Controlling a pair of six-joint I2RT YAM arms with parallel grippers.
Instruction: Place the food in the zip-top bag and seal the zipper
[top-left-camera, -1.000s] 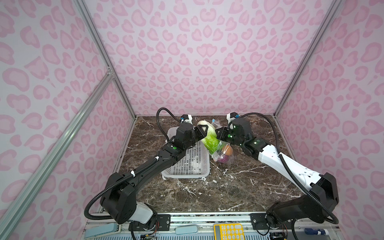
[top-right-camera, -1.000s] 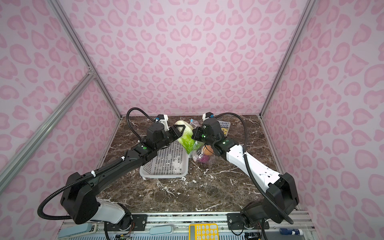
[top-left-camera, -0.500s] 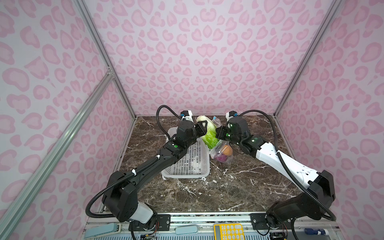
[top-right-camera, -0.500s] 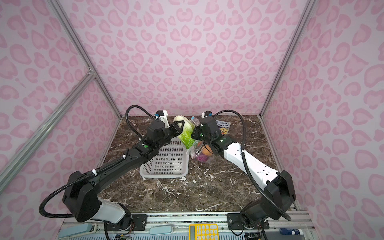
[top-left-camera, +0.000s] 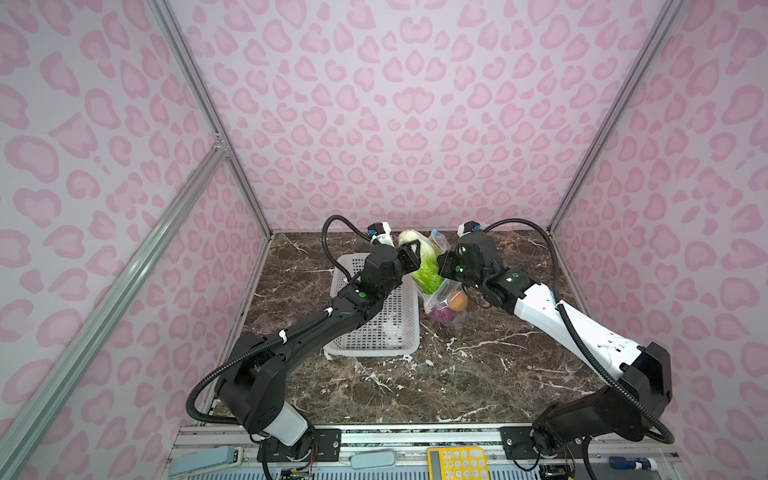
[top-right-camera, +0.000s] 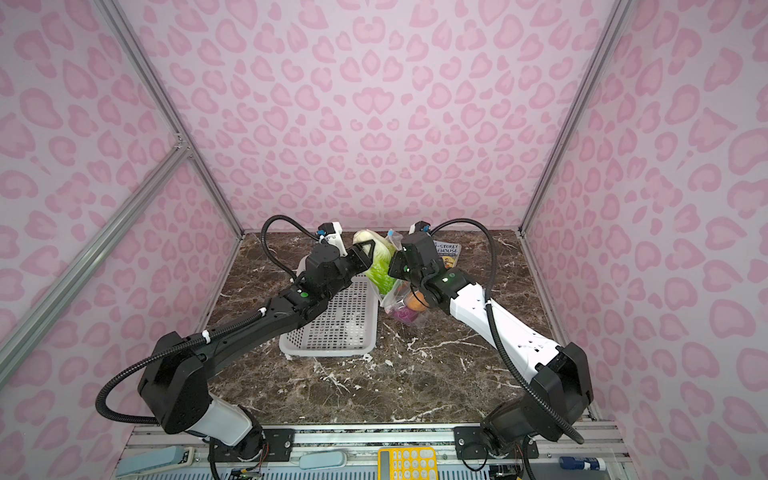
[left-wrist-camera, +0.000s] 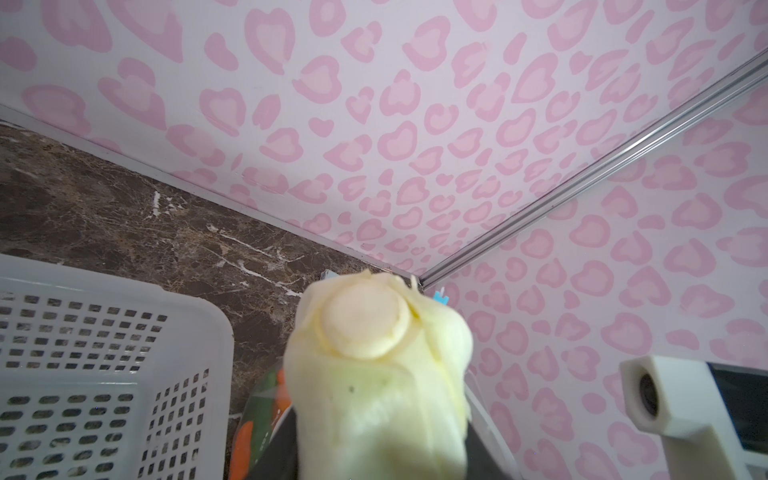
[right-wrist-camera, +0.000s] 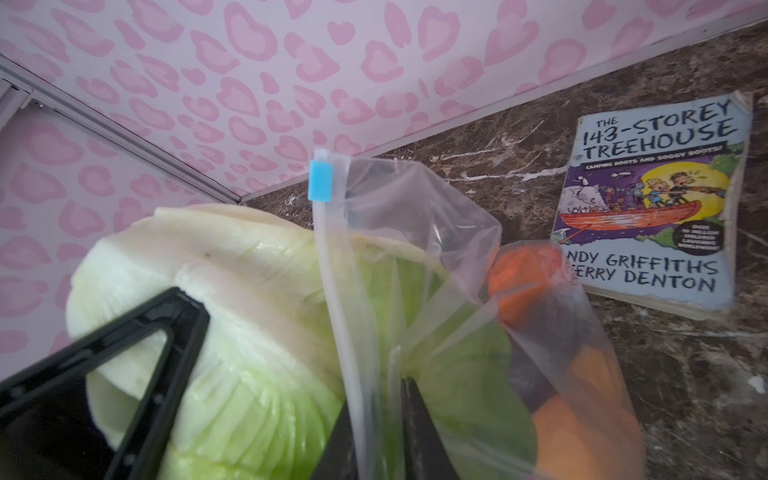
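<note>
You are looking down into a booth with pink heart-print walls, aluminium corner posts and a dark brown marbled tabletop (top-left-camera: 478, 374) veined in white. A white perforated basket (top-left-camera: 374, 351) lies left of centre, reaching toward the back wall. Just beside its far right corner the bag (top-left-camera: 446, 299) stands upright, mouth up, near the back wall. The cabbage (top-left-camera: 424, 266) is tilted into that mouth: its green leafy end is inside the plastic and its pale stem end pokes out above. The left jaws pinch the cabbage near the stem. The right jaws stand slightly parted at the bag's rim, and the zipper strip (right-wrist-camera: 332, 270) runs between them with a gap beside it. The blue slider (right-wrist-camera: 321, 181) sits at the strip's upper end, and the mouth gapes. Lower in the bag lie an orange piece (top-left-camera: 457, 300) and a purple piece (top-left-camera: 442, 316). A paperback book (right-wrist-camera: 652, 199) lies flat at the back right, behind the bag and apart from it. The two arms meet over the bag and crowd the back middle; the front half of the tabletop, between the arm bases, is bare stone. In the left wrist view the cabbage fills the lower middle and cuts off the jaws. Whether the bag's bottom rests on the tabletop is hard to tell, and other pieces inside are blurred behind crinkled plastic.
</note>
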